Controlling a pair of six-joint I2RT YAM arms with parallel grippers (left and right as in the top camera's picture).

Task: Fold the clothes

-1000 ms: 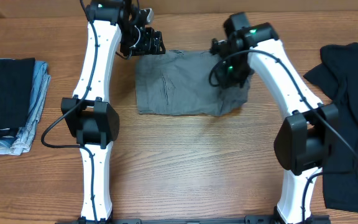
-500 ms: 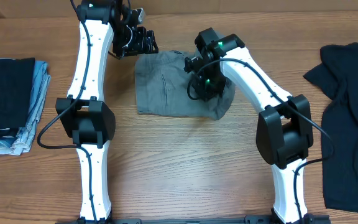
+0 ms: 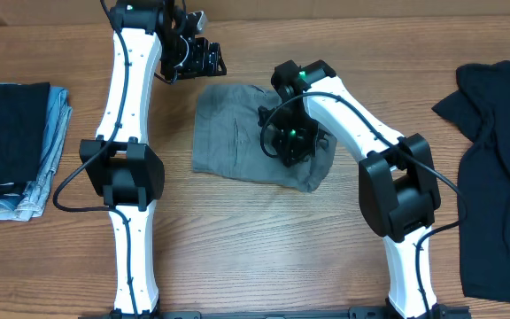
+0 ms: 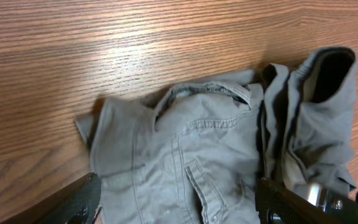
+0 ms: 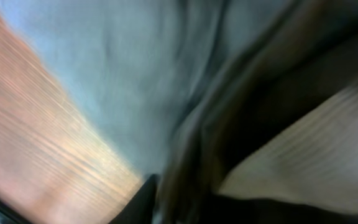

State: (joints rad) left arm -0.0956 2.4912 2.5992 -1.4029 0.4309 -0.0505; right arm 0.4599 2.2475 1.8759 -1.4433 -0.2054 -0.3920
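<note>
Grey shorts (image 3: 228, 133) lie on the wooden table at the back middle, their right part bunched and lifted over the rest. My right gripper (image 3: 290, 142) is opening to release that right edge, over the middle of the shorts; its wrist view is blurred, with grey cloth (image 5: 135, 68) pressed close. My left gripper (image 3: 197, 58) is open and empty, hovering above the shorts' back-left corner. Its wrist view shows the waistband and a pocket of the shorts (image 4: 191, 149) between the wide-apart fingers (image 4: 179, 205).
A stack of folded dark and blue denim clothes (image 3: 11, 142) sits at the left edge. A black garment (image 3: 498, 159) lies spread at the right edge. Bare wood (image 3: 264, 239) runs along the front.
My right gripper has moved left and a little toward the front, pulling the shorts' right edge over the middle. The left gripper shifted slightly left, then held still.
</note>
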